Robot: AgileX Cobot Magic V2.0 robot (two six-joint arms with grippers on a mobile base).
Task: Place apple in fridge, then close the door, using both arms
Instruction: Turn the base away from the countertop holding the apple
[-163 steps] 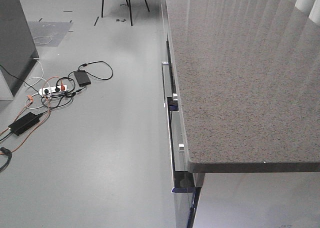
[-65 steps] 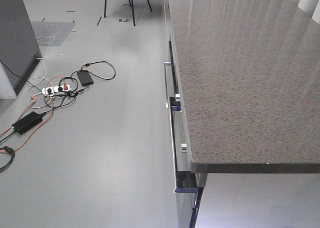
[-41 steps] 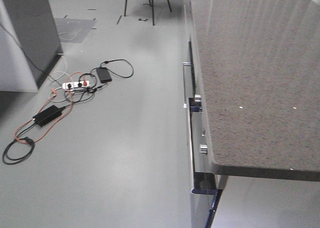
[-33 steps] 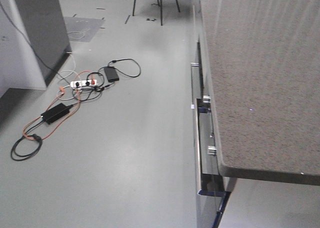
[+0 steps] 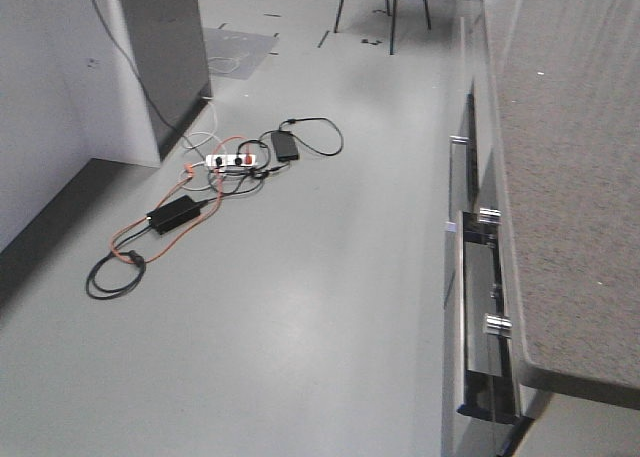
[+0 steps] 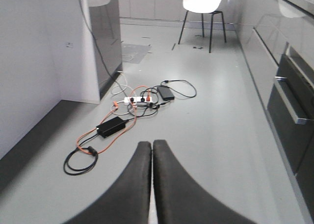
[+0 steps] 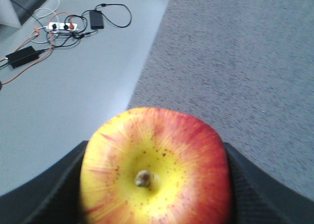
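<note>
The apple (image 7: 157,160) sits in the right gripper (image 7: 156,189), which is clamped on it from both sides. I think it is squeezed like that so it cannot drop or roll off while the robot goes to look for the fridge. It is up in the air, not lying on anything. Under it you can see the edge of the speckled grey worktop (image 7: 245,57) and, past that, the bare floor (image 7: 98,82). The end with the stem faces the wrist camera. The left gripper (image 6: 151,185) has its two dark fingers pressed together with nothing between them, and it points out low over the floor. My guess is that this arm is left free so it can push the door shut later. No open fridge, shelf or door shows in any view. There is a tall dark grey block (image 5: 165,47) far off at the left, but I cannot tell if that is the fridge. A messy bunch of cables (image 5: 190,202) lies on the floor between there and the worktop, so the way across is not all bare. The apple itself is red on the outside and bright yellow in the middle around the stem hole, with thin red stripes running out like sun rays. It has tiny brown dots and a short brown stub of a stem. Its shape is a bit square at the shoulders, not quite round. The skin looks smooth, so it might slip if the squeeze lets up.
</note>
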